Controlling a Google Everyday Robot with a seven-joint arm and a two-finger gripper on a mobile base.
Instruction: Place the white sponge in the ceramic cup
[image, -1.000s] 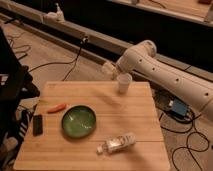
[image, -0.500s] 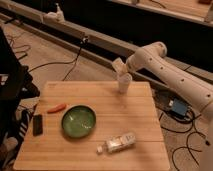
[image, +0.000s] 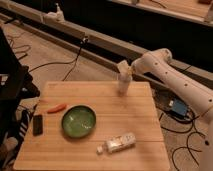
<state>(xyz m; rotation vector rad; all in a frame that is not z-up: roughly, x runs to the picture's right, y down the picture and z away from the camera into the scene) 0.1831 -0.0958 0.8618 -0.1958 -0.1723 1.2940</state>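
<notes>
Currently the end effector (image: 125, 70) hangs directly above the ceramic cup (image: 122, 87) at the tabletop's (image: 135, 120) far edge; I cannot tell its state.

Green bowl (image: 79, 120), bottle (image: 118, 143), wooden table (image: 127, 112).

It looked like a robotics lab: cables (image: 47, 62) trailed across bare floor, the tool (image: 124, 70) hovering over a plain wooden surface (image: 130, 117).
</notes>
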